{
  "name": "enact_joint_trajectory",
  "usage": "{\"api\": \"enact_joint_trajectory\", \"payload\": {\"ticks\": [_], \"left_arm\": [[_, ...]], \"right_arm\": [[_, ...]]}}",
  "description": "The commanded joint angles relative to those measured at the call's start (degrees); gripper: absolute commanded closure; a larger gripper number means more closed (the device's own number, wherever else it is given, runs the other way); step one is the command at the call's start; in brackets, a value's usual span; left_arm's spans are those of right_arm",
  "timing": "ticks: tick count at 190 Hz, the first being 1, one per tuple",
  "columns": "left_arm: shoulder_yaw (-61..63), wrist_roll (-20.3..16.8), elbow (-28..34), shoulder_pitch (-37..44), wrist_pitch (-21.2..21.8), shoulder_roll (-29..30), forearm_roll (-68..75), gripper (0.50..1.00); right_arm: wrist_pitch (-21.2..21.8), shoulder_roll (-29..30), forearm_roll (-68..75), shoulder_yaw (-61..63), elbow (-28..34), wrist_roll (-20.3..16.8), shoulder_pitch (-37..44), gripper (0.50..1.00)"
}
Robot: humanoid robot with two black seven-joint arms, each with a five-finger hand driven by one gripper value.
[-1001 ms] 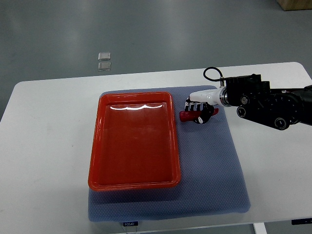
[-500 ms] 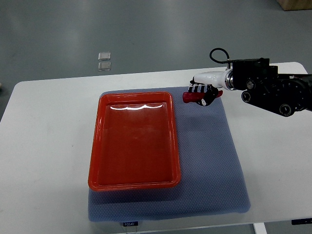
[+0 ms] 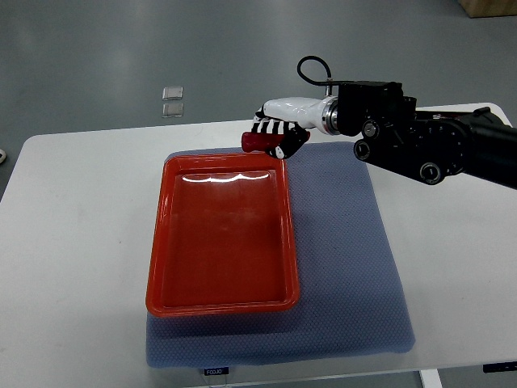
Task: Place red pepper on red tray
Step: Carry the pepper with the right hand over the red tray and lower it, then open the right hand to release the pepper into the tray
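Just past the tray's far right corner, the red pepper (image 3: 258, 142) is carried aloft, clasped in the right hand (image 3: 277, 137) — it is not yet over the tray floor. The blunt end pokes out to the left of the fingers (image 3: 273, 127) and the other end shows to the right; the middle is partly wrapped by them, so the pepper's full shape can't be made out. It is judged to be light and small, prob. a smooth, glossy skin that could slip under a loose hold. Whether it is a stiff plastic prop or a soft real veg can't be told. A grip round the middle of the body, as it appears to be taken now, is judged the sensible place; the thin end would give little purchase.

The red tray (image 3: 158, 267) lies empty on a blue-grey mat (image 3: 347, 267), long side running away from the camera, with glare streaks near its far rim that blur the floor there. The mat rests on the white tabletop (image 3: 73, 242). The right arm (image 3: 420, 145) enters from the right edge, its far portion cut off by the frame. The thumb and pad contact w/ the pepper are hidden. The left arm is not seen at all. Height of the pepper above the tray rim can't be judged from this steep view.
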Motion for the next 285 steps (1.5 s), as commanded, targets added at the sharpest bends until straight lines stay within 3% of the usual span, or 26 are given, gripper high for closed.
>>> {"api": "enact_joint_trajectory", "payload": {"ticks": [1,78,130,202,236,261,285], "left_arm": [[0.0,0.0,0.0,0.0,0.0,0.0,0.0,0.500],[0.0,0.0,0.0,0.0,0.0,0.0,0.0,0.500],[0.0,0.0,0.0,0.0,0.0,0.0,0.0,0.500],[0.0,0.0,0.0,0.0,0.0,0.0,0.0,0.500],[0.0,0.0,0.0,0.0,0.0,0.0,0.0,0.500],[0.0,0.0,0.0,0.0,0.0,0.0,0.0,0.500],[0.0,0.0,0.0,0.0,0.0,0.0,0.0,0.500]], "right_arm": [[-0.3,1.9,0.1,0.4,0.8,1.2,0.1,1.000],[0.2,9.2,-0.9,0.0,2.1,2.1,-4.5,0.998],[0.0,10.3,-1.3,-0.3,-0.5,2.0,-7.7,0.989],[0.2,10.7,-1.3,-0.3,-1.9,1.8,-8.5,0.865],[0.2,10.8,-1.2,-0.2,-1.9,1.9,-8.6,0.850],[0.2,10.8,-0.8,-0.2,-1.9,2.1,-8.5,0.728],[0.3,10.8,-0.5,-0.2,-1.9,2.1,-8.4,0.683]]}}
